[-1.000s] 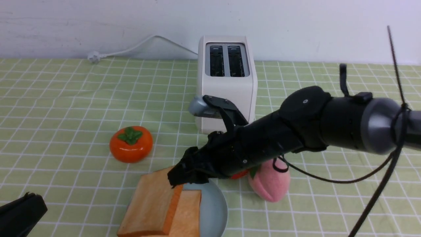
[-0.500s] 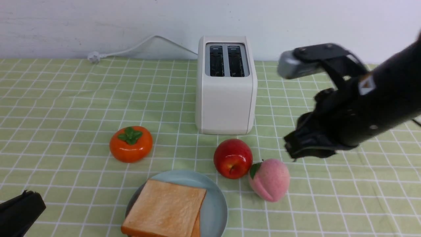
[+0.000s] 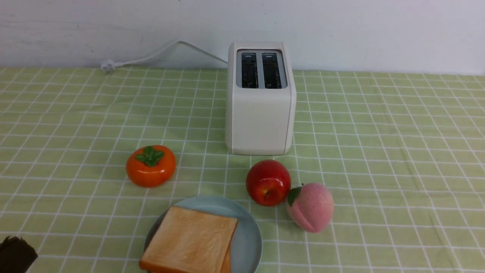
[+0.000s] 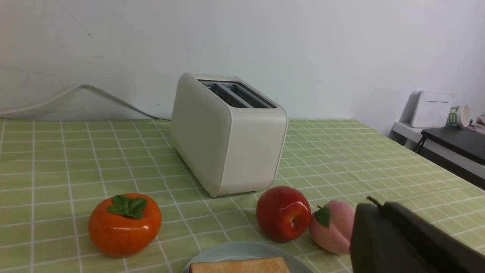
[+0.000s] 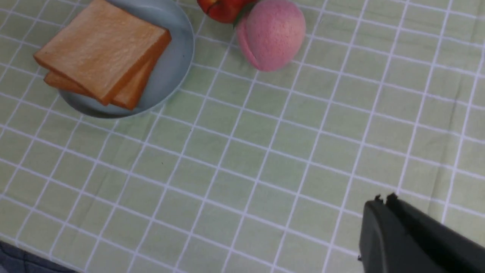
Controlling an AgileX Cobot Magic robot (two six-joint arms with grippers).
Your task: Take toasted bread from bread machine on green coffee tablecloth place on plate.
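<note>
Plate (image 3: pixel 248 235) + toasted bread (image 3: pixel 189 242) cut off by front-view edge; lower slice mostly hidden.

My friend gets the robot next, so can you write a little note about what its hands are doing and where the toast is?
Left gripper: shut, holding nothing, well above the table, left of the plate.
Right gripper: shut, holding nothing, above bare tablecloth.
Toast slices: both stacked on the plate, top one slightly askew.
Toaster: both slots look empty.
Done: both slices on the plate.
Left: nothing that I can see.
</note>
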